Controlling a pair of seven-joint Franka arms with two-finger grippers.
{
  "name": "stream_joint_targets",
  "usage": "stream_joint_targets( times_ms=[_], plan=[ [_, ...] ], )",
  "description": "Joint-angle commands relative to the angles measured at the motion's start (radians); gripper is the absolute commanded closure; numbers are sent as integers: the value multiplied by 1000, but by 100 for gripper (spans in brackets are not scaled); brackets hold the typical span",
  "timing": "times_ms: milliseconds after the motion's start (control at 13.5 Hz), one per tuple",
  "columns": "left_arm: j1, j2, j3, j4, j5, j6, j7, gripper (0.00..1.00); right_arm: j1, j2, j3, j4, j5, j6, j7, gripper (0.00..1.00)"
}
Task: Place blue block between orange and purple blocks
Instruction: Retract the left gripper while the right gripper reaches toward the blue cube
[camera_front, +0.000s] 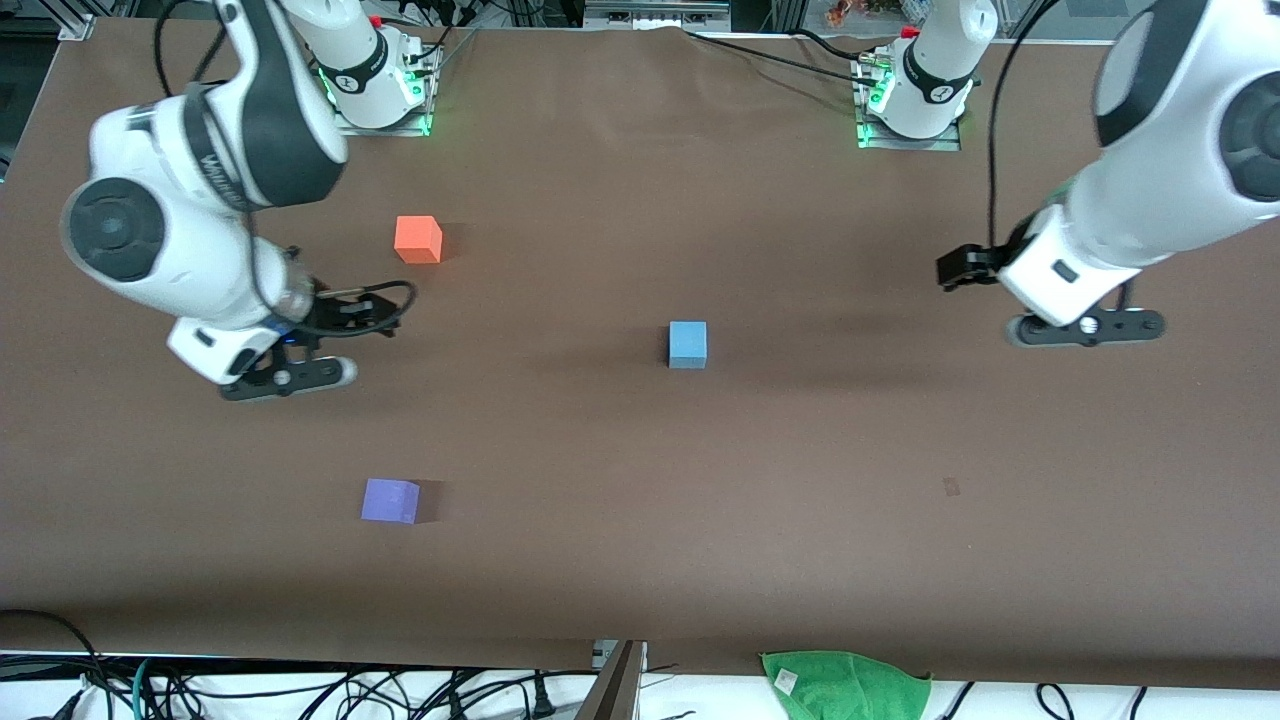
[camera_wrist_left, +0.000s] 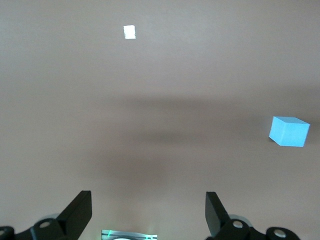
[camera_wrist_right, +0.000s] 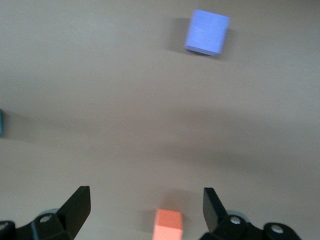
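Note:
The blue block (camera_front: 688, 344) sits alone near the middle of the table. It also shows in the left wrist view (camera_wrist_left: 289, 131). The orange block (camera_front: 418, 240) lies toward the right arm's end, and the purple block (camera_front: 390, 500) lies nearer to the front camera than it. My right gripper (camera_front: 290, 375) hangs open and empty over bare table between those two. Its wrist view (camera_wrist_right: 146, 207) shows the orange block (camera_wrist_right: 168, 226) and the purple block (camera_wrist_right: 207, 32). My left gripper (camera_front: 1085, 328) is open and empty (camera_wrist_left: 148, 210) over the left arm's end, well apart from the blue block.
A green cloth (camera_front: 848, 685) lies off the table's front edge, with cables along that edge. The arm bases (camera_front: 910, 100) stand at the farthest edge from the front camera. A small mark (camera_front: 952, 487) shows on the brown table cover.

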Motion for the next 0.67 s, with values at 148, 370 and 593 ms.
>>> stream_joint_targets(
  times_ms=[148, 370, 593],
  plan=[
    [79, -6, 18, -25, -24, 70, 183, 0, 198, 161, -5, 20, 7, 279, 217, 1],
    [26, -59, 126, -101, -31, 194, 200, 0, 276, 257, 24, 60, 7, 422, 422, 1],
    [31, -189, 129, -259, -33, 287, 220, 0, 357, 382, 72, 155, -2, 517, 614, 1]
  ],
)
